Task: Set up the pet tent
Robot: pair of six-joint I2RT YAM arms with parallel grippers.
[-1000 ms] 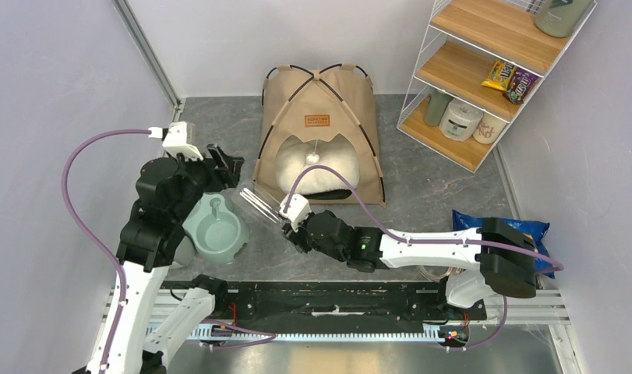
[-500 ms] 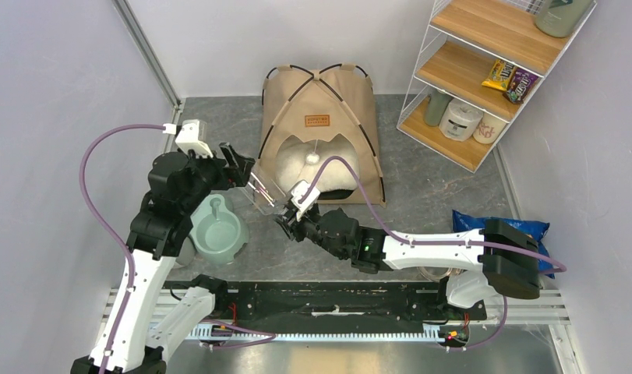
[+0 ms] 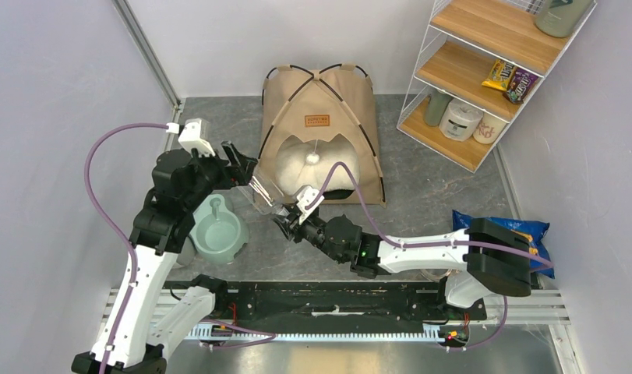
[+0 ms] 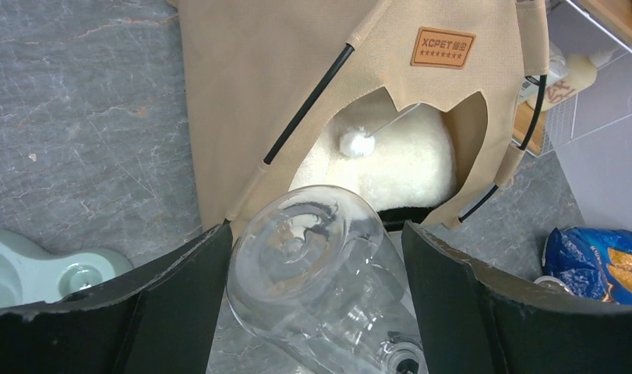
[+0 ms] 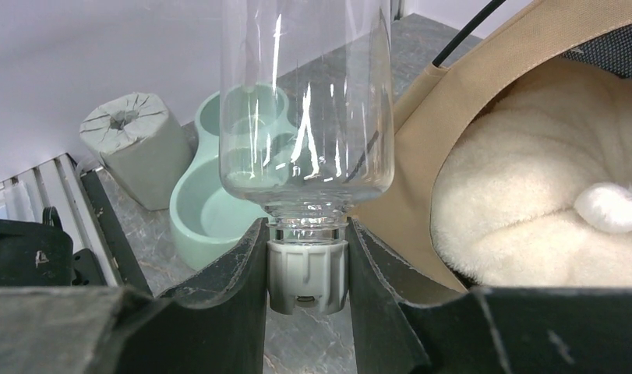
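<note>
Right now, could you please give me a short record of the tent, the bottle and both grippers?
Tent: standing at the back, poles crossed, pillow inside.
Bottle: clear, grey cap, held before the tent's doorway.
Right gripper: shut on the bottle's cap.
Left gripper: open, jaws either side of the bottle's body.
Bowl: green, on the table, to the bottle's left.

The pet tent [image 3: 316, 101] stands at the back of the table [image 3: 429, 195], mid-width, with the pillow [image 3: 312, 160] inside it. To its right stands the shelf rack [image 3: 453, 86], with snack packs [image 3: 509, 79] on the middle shelf. The chip bag [image 3: 523, 230] lies by the right edge. Front-left of the tent sits the pet bowl [image 3: 217, 232]. Between the bowl and the tent doorway (just before the pillow) is the bottle [image 3: 266, 195], its cap clamped in the right gripper [image 5: 307, 261], its base between the left gripper's [image 4: 316, 249] spread fingers.
</note>
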